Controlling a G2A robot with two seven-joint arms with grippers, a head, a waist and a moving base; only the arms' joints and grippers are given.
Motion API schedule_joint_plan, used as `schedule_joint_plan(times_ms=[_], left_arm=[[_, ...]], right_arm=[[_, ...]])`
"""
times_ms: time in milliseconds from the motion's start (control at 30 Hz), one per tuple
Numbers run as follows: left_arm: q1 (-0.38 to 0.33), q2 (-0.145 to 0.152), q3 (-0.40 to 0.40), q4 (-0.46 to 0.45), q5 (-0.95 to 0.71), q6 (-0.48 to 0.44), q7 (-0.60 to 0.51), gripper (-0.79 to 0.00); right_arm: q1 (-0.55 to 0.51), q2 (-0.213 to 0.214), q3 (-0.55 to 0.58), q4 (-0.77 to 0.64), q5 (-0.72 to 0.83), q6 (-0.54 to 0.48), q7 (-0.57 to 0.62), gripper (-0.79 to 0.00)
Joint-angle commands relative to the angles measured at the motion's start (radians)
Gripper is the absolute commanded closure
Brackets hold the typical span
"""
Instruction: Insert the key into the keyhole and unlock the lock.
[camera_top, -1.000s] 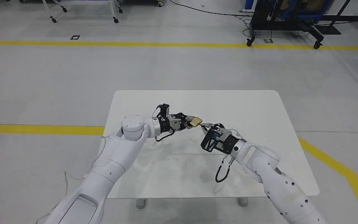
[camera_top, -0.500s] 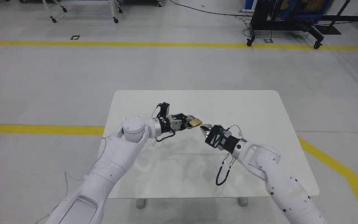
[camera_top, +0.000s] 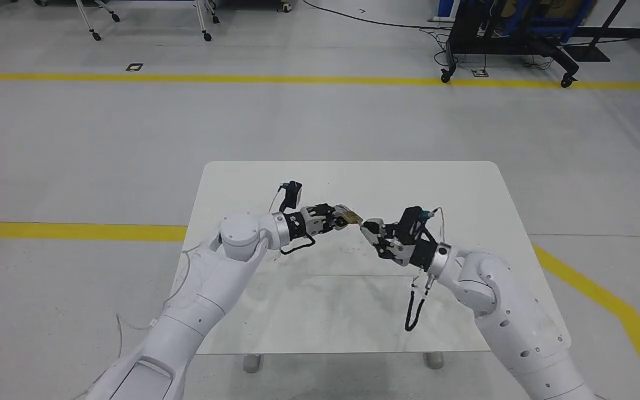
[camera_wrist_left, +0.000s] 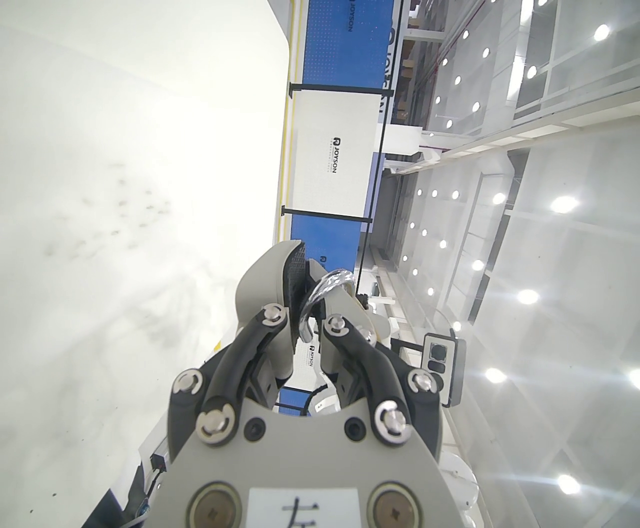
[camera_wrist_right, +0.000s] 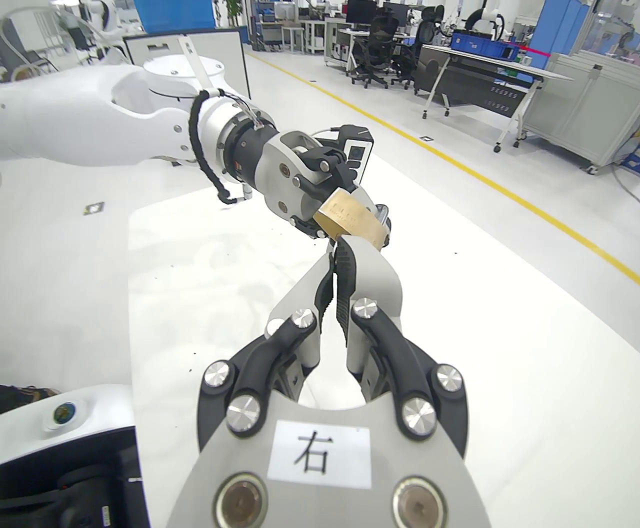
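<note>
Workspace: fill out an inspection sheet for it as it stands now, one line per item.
Surface: white table, bare around the arms.
Job's things: brass padlock held above the table; its shackle sits between the left gripper's fingers.
Clutter: a few dark specks on the tabletop.
Grippers: left gripper shut on the padlock; right gripper shut, tips at the padlock's lower edge.
Cables: black cable hangs in a loop from the right arm; braided black cable runs around the left wrist.
Surroundings: yellow floor line, wheeled rack, office chairs.
</note>
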Motion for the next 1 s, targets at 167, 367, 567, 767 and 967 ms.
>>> schedule_joint_plan(times_ms=[167, 367, 567, 767, 967], left_arm=[[0.006, 0.001, -0.008, -0.006, -0.004, -0.002, -0.007, 0.000], [0.005, 0.001, -0.014, -0.002, -0.006, 0.003, -0.010, 0.000], [0.006, 0.000, -0.016, -0.002, -0.008, 0.006, -0.010, 0.000], [0.004, 0.000, -0.013, 0.003, 0.008, 0.012, -0.004, 0.000], [-0.010, -0.004, 0.033, 0.024, 0.111, 0.093, 0.038, 0.000]], right_arm=[[0.032, 0.000, -0.006, 0.024, 0.014, -0.018, 0.032, 0.000], [0.024, 0.002, -0.019, -0.011, -0.132, 0.026, 0.017, -0.363], [-0.006, 0.009, 0.009, -0.028, -0.200, 0.040, -0.049, -0.456], [-0.060, 0.023, 0.099, -0.033, -0.208, 0.027, -0.143, -0.468], [-0.147, 0.039, 0.224, -0.062, -0.233, 0.068, -0.232, -0.785]])
